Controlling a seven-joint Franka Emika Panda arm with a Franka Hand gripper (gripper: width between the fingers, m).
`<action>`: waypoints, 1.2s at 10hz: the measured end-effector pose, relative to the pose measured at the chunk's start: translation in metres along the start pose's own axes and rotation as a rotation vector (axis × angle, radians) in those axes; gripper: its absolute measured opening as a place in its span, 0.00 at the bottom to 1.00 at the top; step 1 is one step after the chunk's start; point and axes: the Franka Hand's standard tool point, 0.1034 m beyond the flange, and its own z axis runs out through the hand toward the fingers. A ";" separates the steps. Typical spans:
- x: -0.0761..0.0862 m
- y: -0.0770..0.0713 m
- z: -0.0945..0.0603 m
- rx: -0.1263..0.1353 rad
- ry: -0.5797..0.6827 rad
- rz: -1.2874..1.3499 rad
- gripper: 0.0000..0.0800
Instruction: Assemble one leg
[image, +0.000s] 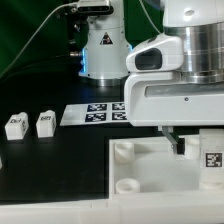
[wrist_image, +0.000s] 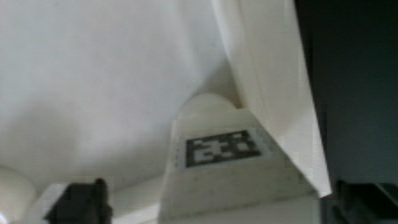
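Note:
A leg (wrist_image: 222, 150), a small white post with a square tag, lies between my fingers in the wrist view, against the large white tabletop panel (wrist_image: 89, 90). My gripper (wrist_image: 221, 205) is open around it. The dark finger (wrist_image: 75, 200) on one side stands clear of the leg, and the other finger (wrist_image: 365, 200) is close to it. In the exterior view the gripper (image: 195, 150) hangs over the panel (image: 150, 178) at the exterior view's right, by the tagged leg (image: 212, 157). Two more legs (image: 15, 125) (image: 44, 123) stand at the exterior view's left.
The marker board (image: 95, 113) lies behind the panel on the black table. The robot base (image: 100, 50) and its cables stand at the back. Round corner sockets (image: 122, 150) rise from the panel.

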 end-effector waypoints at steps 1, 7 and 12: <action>0.000 0.000 0.000 0.000 0.000 -0.001 0.64; 0.004 0.002 0.002 0.064 -0.048 0.823 0.36; 0.004 0.002 0.002 0.119 -0.098 1.421 0.36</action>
